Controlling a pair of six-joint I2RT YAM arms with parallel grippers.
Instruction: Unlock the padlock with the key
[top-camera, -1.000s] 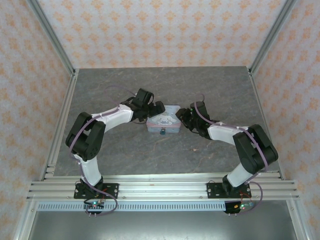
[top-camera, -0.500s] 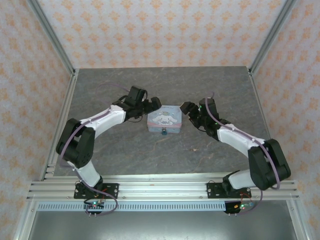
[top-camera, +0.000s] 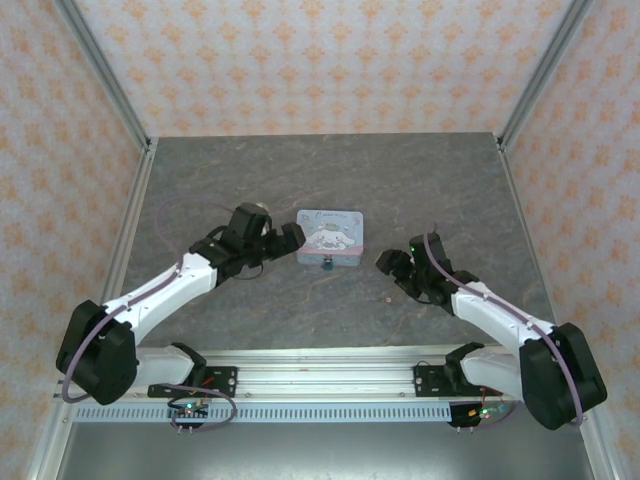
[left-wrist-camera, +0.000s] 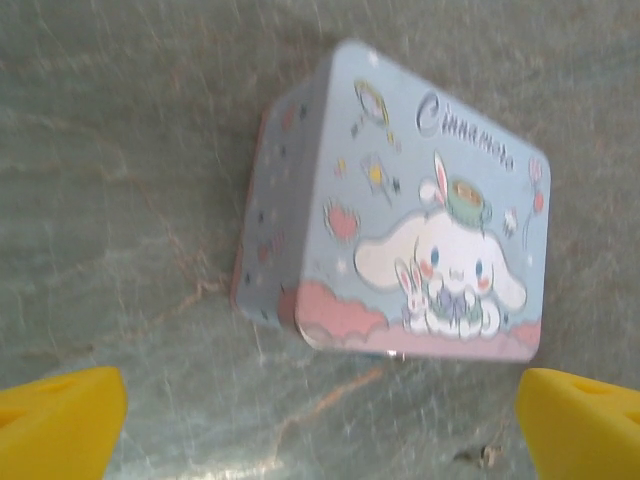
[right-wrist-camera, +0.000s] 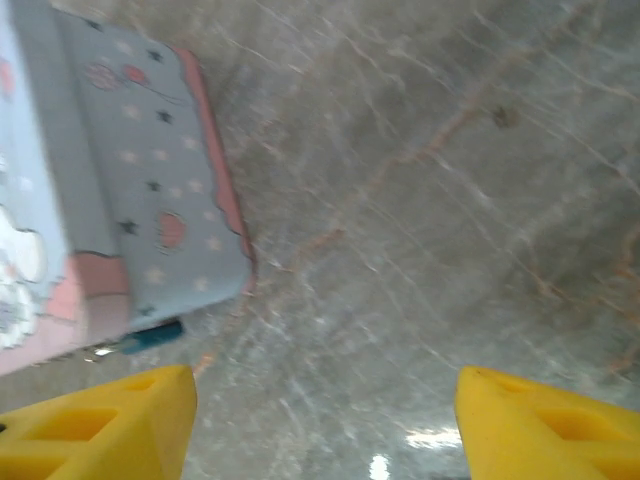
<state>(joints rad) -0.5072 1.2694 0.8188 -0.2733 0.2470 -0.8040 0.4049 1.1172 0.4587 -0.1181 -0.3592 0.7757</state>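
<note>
A pale blue tin (top-camera: 329, 232) with a cartoon print on its lid lies flat near the middle of the grey bench (top-camera: 330, 170). The padlock (top-camera: 326, 266), a tiny dark teal block, sits at the near side wall of the tin, about halfway along it. In the right wrist view the padlock (right-wrist-camera: 152, 336) shows at the bottom edge of the tin (right-wrist-camera: 120, 200), low on the bench (right-wrist-camera: 420, 200). I cannot tell whether it hangs on the tin or only lies against it.

The key (top-camera: 388, 298) is a very small pale speck on the bare bench. It lies apart from the tin, to the right of the padlock and nearer to the arm bases. In the left wrist view a similar speck (left-wrist-camera: 487, 455) lies on the bench (left-wrist-camera: 130, 200) beyond the pink lower edge of the tin (left-wrist-camera: 430, 200). It is too small to make out any shape.

The left hand (top-camera: 287, 238) is just beside the left end of the tin. Its yellow fingers (left-wrist-camera: 55, 420) are spread wide, and nothing is between them.

The right hand (top-camera: 390, 263) is on the right side of the tin, near it but not touching it, and the key is close to it on the bench. Its fingers (right-wrist-camera: 100, 420) are also spread apart, with only bare bench between them, so it holds nothing.
</note>
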